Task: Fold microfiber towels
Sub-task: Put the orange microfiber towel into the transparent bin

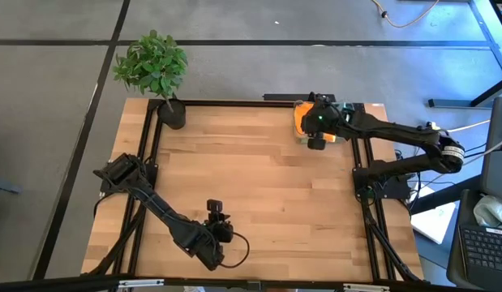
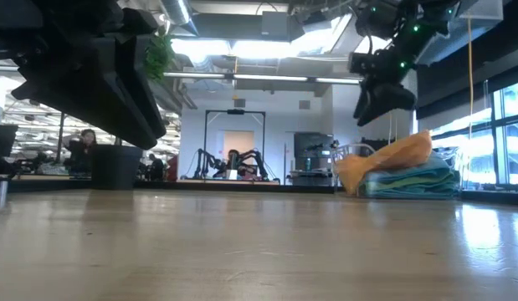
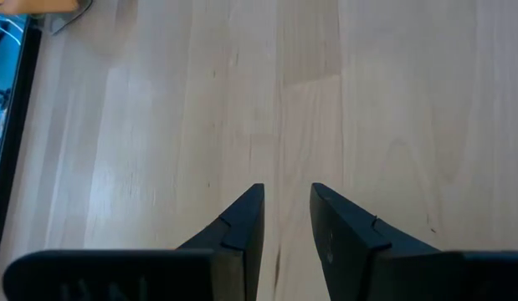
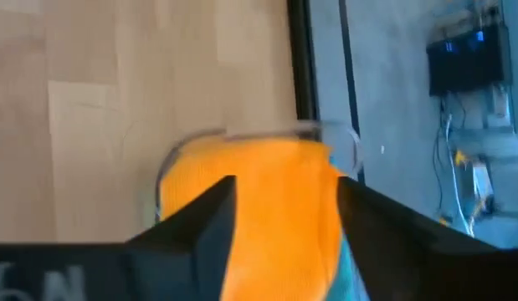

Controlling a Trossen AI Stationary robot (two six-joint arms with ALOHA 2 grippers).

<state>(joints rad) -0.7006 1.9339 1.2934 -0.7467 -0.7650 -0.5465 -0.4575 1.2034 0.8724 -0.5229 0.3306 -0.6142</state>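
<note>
Orange towel [image 4: 267,201] atop folded stack [image 2: 413,180] in clear bin [image 4: 242,138] at desk's far right corner, right gripper [image 4: 284,226] open above, empty; soft, limp, best pinched at an edge

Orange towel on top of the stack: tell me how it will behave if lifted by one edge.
Probably floppy: the orange towel humps and sags over the teal towel. Likely light and not slippery, being soft cloth. It may unfold when lifted.
</note>
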